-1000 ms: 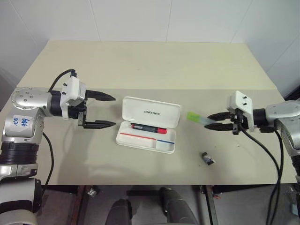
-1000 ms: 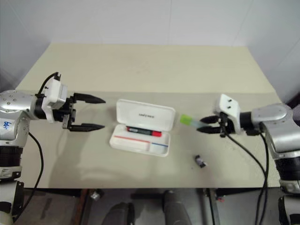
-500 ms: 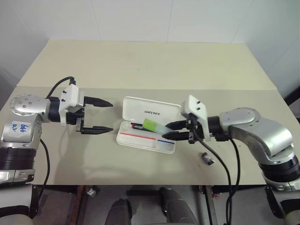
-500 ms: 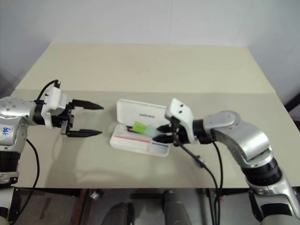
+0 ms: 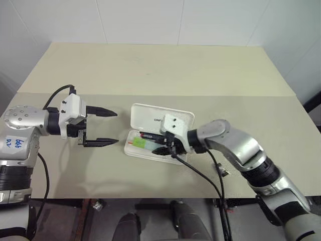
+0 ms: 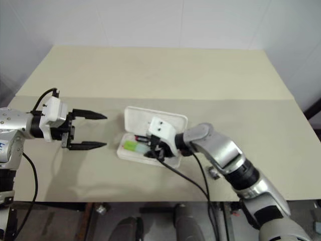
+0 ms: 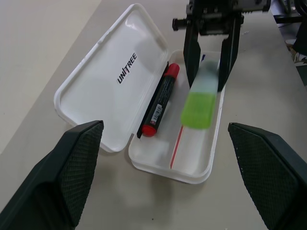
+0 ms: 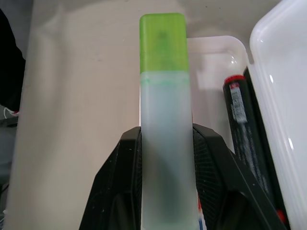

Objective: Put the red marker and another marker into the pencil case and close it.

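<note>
Right gripper [image 7: 211, 57] is pinching the light green marker [image 7: 199, 98] over the open pencil case [image 7: 120, 91], red marker [image 7: 159, 99] right beside it, left gripper [image 5: 103, 128] spread wide nearby.

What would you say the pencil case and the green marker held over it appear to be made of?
The pencil case looks like hard white plastic with a smooth, slightly glossy finish: its moulded rim and rounded corners catch soft highlights. The green marker, held by the right gripper, seems to be plastic too: a frosted, translucent pale barrel with an opaque, matte light green end. Neither material can be confirmed by look alone.
</note>
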